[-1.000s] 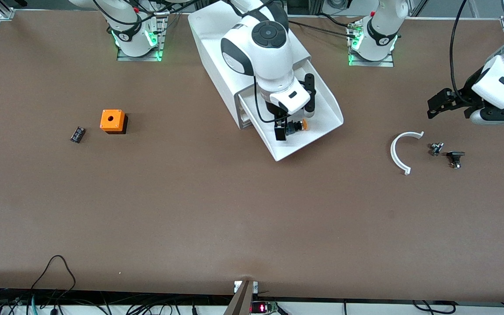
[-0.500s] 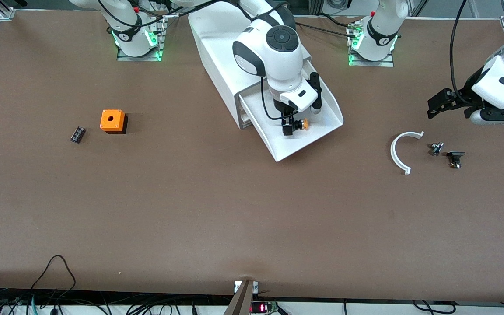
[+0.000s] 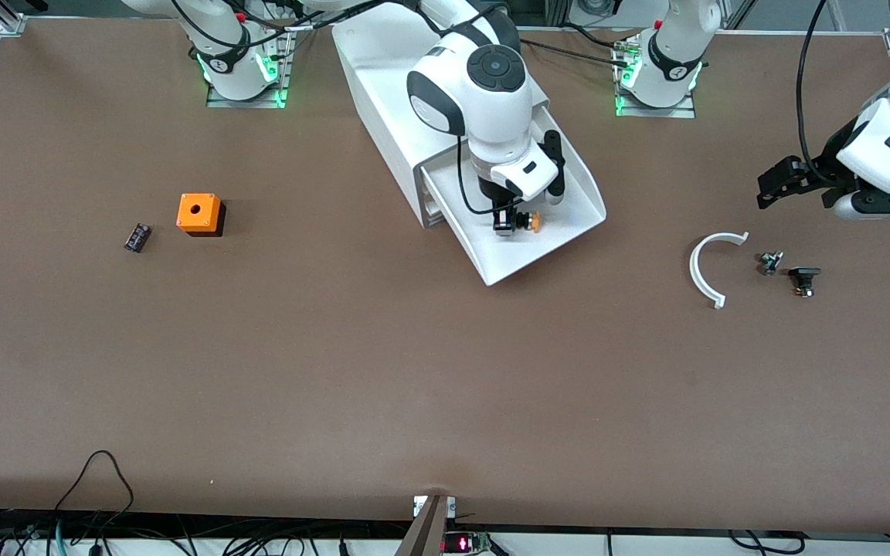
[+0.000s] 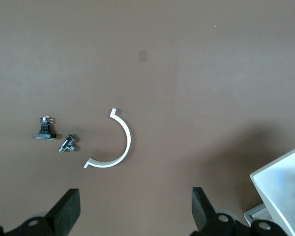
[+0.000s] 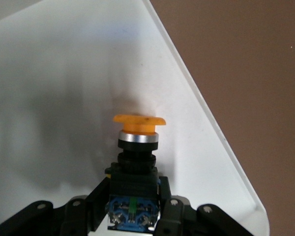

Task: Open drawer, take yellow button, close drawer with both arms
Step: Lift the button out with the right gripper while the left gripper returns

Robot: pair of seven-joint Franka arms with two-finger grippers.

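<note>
The white cabinet point(image 3: 383, 100) lies in the middle of the table near the arms' bases. Its top drawer point(image 3: 561, 232) is pulled out toward the front camera. The button point(image 3: 530, 222) lies on its side in the drawer, with an orange cap and a dark body. My right gripper point(image 3: 508, 224) is down in the drawer, shut on the button's body. In the right wrist view the fingers point(image 5: 167, 194) hug the button's point(image 5: 137, 123) body over the drawer floor point(image 5: 64, 73). My left gripper point(image 3: 773, 185) waits open and empty above the table at the left arm's end; it also shows in the left wrist view point(image 4: 136, 211).
An orange cube with a hole point(image 3: 198, 213) and a small black part point(image 3: 137, 237) lie toward the right arm's end. A white arc point(image 3: 711, 266) and two small parts point(image 3: 769, 262) point(image 3: 803, 278) lie below my left gripper. The lower drawers point(image 3: 433, 208) are shut.
My right gripper has shifted over the button and sunk into the drawer, and its fingers have closed on the button's body. The left arm has barely moved.
</note>
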